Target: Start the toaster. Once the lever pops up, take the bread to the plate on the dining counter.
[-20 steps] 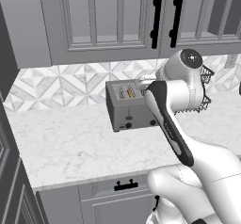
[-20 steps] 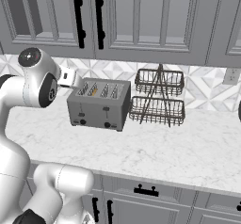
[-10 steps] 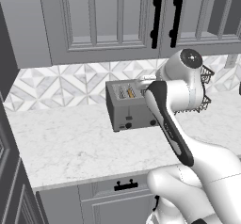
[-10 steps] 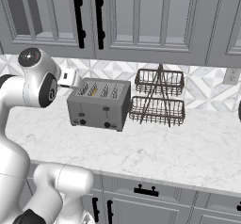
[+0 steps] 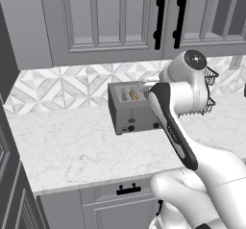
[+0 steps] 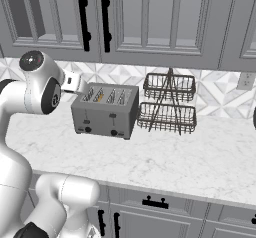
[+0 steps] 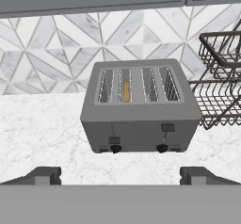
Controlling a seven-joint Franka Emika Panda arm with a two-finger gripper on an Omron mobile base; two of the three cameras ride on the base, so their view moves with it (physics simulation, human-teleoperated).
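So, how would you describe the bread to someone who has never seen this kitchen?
Find the marble worktop under the grey wall cabinets, where a boxy grey toaster stands left of a two-tier wire basket rack. The bread is the golden-brown slice sunk in the second slot from the left; the other three slots look dark.

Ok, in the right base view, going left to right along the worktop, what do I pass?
The robot's arm, then the toaster with the bread in one of its slots, then the two-tier wire rack, then the wall outlet on the backsplash.
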